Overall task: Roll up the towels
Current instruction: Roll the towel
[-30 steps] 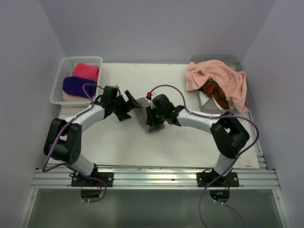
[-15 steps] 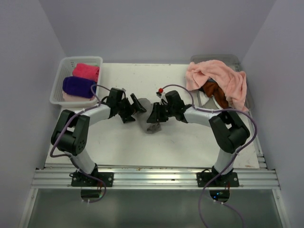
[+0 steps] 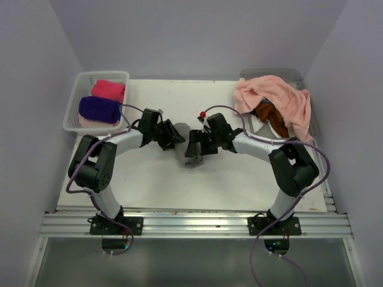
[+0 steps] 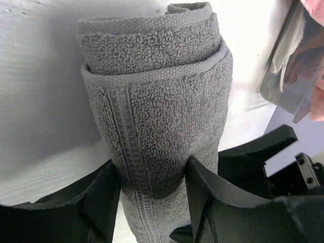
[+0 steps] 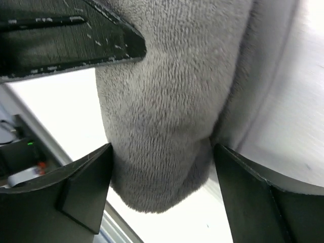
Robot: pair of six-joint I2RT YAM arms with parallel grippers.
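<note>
A grey towel point(image 4: 152, 76), rolled into a stubby cylinder, stands between both grippers at the table's middle point(image 3: 191, 156). My left gripper point(image 4: 152, 169) is shut on it, both fingers pressing dents into the roll's lower part. In the top view the left gripper point(image 3: 175, 134) faces the right gripper point(image 3: 192, 144) closely. My right gripper point(image 5: 162, 152) is open, its jaws spread to either side of the roll's rounded end point(image 5: 167, 76). A left-gripper finger point(image 5: 76, 40) shows against the roll in the right wrist view.
A white basket point(image 3: 102, 74) at the back left holds a hot pink roll point(image 3: 109, 89), a purple roll point(image 3: 99, 109) and a salmon one beneath. A clear bin point(image 3: 269, 73) at the back right holds a draped salmon pink towel point(image 3: 275, 98) over rust orange point(image 3: 266, 112) and white cloth.
My left gripper moved right to the grey roll and closed on it. My right gripper's jaws, which were shut on the roll, have spread apart.
</note>
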